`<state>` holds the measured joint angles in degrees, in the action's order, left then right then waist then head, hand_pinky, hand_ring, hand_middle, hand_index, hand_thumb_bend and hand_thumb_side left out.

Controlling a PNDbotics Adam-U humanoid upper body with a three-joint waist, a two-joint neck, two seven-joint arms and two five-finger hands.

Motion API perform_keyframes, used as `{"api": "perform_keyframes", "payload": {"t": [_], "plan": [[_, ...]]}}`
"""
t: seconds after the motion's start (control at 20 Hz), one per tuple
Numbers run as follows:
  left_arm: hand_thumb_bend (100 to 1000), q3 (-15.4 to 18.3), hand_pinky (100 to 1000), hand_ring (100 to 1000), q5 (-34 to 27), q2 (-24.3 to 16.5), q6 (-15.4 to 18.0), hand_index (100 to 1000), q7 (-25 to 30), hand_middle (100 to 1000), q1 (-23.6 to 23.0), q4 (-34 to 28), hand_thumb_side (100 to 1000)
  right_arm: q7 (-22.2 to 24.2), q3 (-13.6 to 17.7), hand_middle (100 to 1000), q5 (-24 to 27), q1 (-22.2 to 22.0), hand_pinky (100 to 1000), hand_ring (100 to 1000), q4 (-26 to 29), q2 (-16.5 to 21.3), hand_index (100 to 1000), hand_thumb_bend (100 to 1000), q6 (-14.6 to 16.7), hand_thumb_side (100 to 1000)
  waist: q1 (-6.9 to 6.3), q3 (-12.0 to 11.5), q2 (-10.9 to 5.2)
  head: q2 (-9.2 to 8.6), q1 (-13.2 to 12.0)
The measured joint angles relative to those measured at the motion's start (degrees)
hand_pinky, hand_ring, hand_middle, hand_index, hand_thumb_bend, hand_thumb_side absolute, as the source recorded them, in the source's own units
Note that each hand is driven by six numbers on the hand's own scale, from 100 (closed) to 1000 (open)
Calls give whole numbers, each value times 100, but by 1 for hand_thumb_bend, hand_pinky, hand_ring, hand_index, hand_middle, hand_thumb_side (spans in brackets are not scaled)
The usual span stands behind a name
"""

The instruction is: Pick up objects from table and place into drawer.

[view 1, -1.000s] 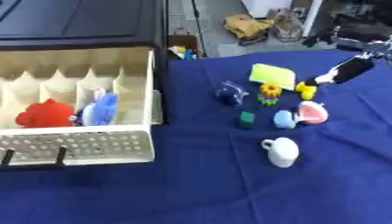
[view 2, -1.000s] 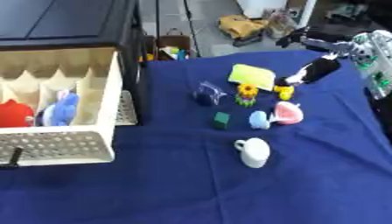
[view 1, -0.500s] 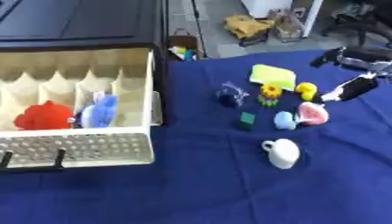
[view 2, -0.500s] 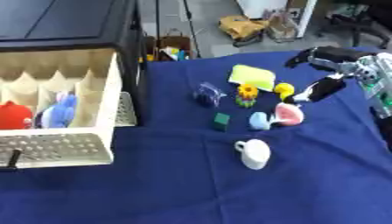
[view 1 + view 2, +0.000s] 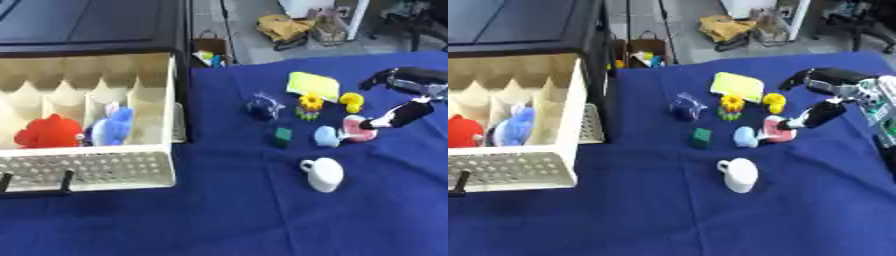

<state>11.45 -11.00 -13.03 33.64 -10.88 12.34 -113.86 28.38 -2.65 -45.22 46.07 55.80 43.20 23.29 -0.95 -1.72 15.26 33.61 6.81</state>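
Left eye view
Right hand: the right hand [image 5: 404,97] comes in from the right edge, hanging over the far right of the blue table [image 5: 227,215].
Fingers: spread and holding nothing, with 1 dark digit [image 5: 398,116] reaching down and inward and the rest arched above it.
Nearest thing: the pink and white toy [image 5: 354,129] lies right at that lowered tip; I cannot tell whether they touch.
Direction: the toy sits down and to the left of the palm, so the reach runs inward toward the middle of the table.
Neighbours: a pale blue piece [image 5: 325,136] is just beside the toy on its left, and a yellow duck-like toy [image 5: 351,101] is just behind it.

Right eye view
Gap check: here the lowered tip [image 5: 796,123] overlaps the toy's right edge, the other fingers still well above it.
Left hand: not in view, so the right hand is the only one near.
Drawer: the cream drawer [image 5: 518,165] stands open at the far left, already holding a red toy [image 5: 460,131] and a blue toy [image 5: 511,127].
Carry ahead: my guess is a long sweep across the table, past the green block [image 5: 701,137] and the white cup [image 5: 738,174].
Turning point: the upper fingers must close down over the toy's top without nudging the pale blue piece.
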Motion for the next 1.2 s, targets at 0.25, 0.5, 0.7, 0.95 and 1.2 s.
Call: {"api": "perform_keyframes", "payload": {"t": [0.25, 0.5, 0.7, 0.95, 1.2], "plan": [[167, 0, 429, 487, 2, 5, -12, 683, -3, 469, 13, 0, 1000, 27, -17, 818, 5, -98, 830, 915, -4, -3, 909, 635, -1, 471, -1, 1, 19, -2, 1], [167, 0, 428, 487, 2, 45, -14, 683, -2, 470, 24, 0, 1000, 34, -17, 818, 15, -131, 830, 915, -66, -20, 920, 633, -16, 460, -4, 1, 28, -46, 3], [168, 0, 428, 487, 3, 47, -16, 683, 0, 470, 27, 0, 1000, -1, -18, 809, -9, -153, 828, 913, -124, -81, 918, 628, -36, 457, -17, -3, 44, -53, 11], [168, -1, 428, 488, 13, 51, -19, 683, 3, 471, 27, 0, 1000, -151, -19, 800, -88, -174, 823, 908, -176, -139, 910, 621, -64, 455, -36, -9, 63, -76, 41], [168, -2, 428, 487, 25, 53, -29, 683, 15, 471, 28, 0, 1000, -299, -29, 793, -204, -171, 822, 906, -239, -175, 902, 610, -111, 450, -37, -23, 70, -93, 49]]}}
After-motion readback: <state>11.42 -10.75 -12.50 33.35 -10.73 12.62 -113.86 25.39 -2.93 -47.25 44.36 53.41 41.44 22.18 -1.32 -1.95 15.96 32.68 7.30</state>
